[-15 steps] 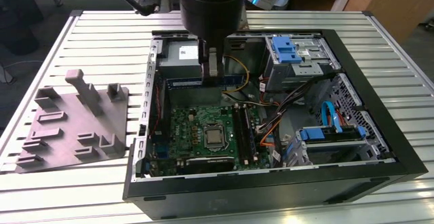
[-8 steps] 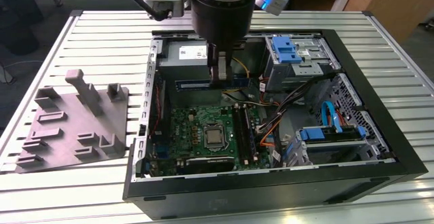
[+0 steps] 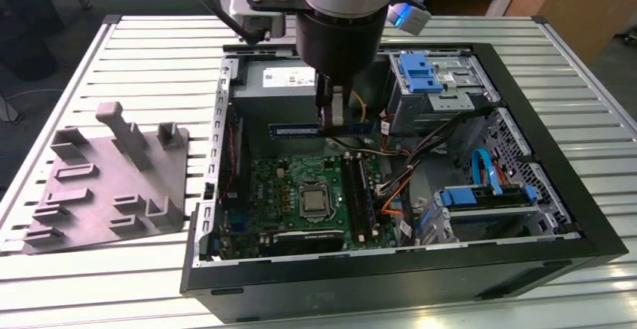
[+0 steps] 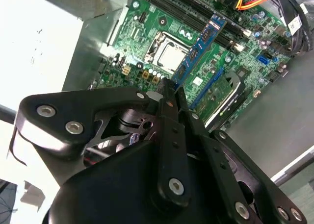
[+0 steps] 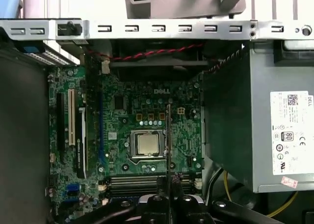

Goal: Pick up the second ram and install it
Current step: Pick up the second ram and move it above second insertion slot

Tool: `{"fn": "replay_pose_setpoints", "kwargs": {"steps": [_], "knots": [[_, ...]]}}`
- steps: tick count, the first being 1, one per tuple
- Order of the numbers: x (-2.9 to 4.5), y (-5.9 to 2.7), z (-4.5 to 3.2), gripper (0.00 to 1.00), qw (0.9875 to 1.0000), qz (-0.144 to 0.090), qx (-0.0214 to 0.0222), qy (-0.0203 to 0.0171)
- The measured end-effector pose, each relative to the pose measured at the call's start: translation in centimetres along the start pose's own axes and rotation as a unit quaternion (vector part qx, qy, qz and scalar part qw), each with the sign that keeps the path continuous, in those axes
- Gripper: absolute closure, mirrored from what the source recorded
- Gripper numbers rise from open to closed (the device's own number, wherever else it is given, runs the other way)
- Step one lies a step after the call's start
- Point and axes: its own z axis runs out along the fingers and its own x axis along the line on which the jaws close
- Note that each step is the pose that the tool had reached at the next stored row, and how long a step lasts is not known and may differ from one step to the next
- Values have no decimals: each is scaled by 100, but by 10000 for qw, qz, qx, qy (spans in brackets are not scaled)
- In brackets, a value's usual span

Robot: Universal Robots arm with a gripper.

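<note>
at the exterior view's left the grey fixture plate (image 3: 100, 187) sits on the bench (image 3: 130, 53), well apart from the work. next to it is the open computer case (image 3: 398, 269). my fingers (image 3: 335, 116) hang over its back half, just beside the power supply (image 3: 279, 83), and they are clamped on the second ram (image 3: 297, 129). the stick is gripped near its middle, and it juts out on both sides of the fingers, above the board and touching nothing. in the second wrist view the ram (image 4: 203, 42) reaches out past the fingers (image 4: 169, 89) over the processor (image 4: 171, 55). further right lie the long black slots (image 3: 359, 187) and the orange cables (image 3: 393, 191).

my worry is that the stick looks crosswise to the slots. pressed down like that, it would jam on the slot walls. the loose cables near the slots could also snag it.
</note>
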Motion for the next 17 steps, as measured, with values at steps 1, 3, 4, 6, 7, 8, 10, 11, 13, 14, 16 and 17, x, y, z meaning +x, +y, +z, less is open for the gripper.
{"fn": "replay_pose_setpoints", "kwargs": {"steps": [1, 3, 4, 6, 7, 8, 10, 11, 13, 14, 16, 17], "knots": [[1, -10, 18, 86, 10000, 18, 1, -1], [2, -33, 55, 86, 10000, 54, 3, -1], [3, -42, 73, 86, 10000, 69, 4, -1], [4, -61, 108, 86, 10000, 96, 5, -2], [4, -68, 126, 86, 9999, 109, 6, -2], [5, -73, 143, 86, 9999, 119, 7, -2], [7, -80, 181, 86, 9999, 137, 8, -3], [8, -85, 199, 86, 9999, 146, 8, -3], [10, -96, 234, 86, 9999, 166, 9, -3], [11, -103, 252, 86, 9998, 177, 10, -3], [12, -117, 288, 86, 9998, 196, 11, -4], [13, -125, 306, 86, 9998, 206, 11, -5]]}}
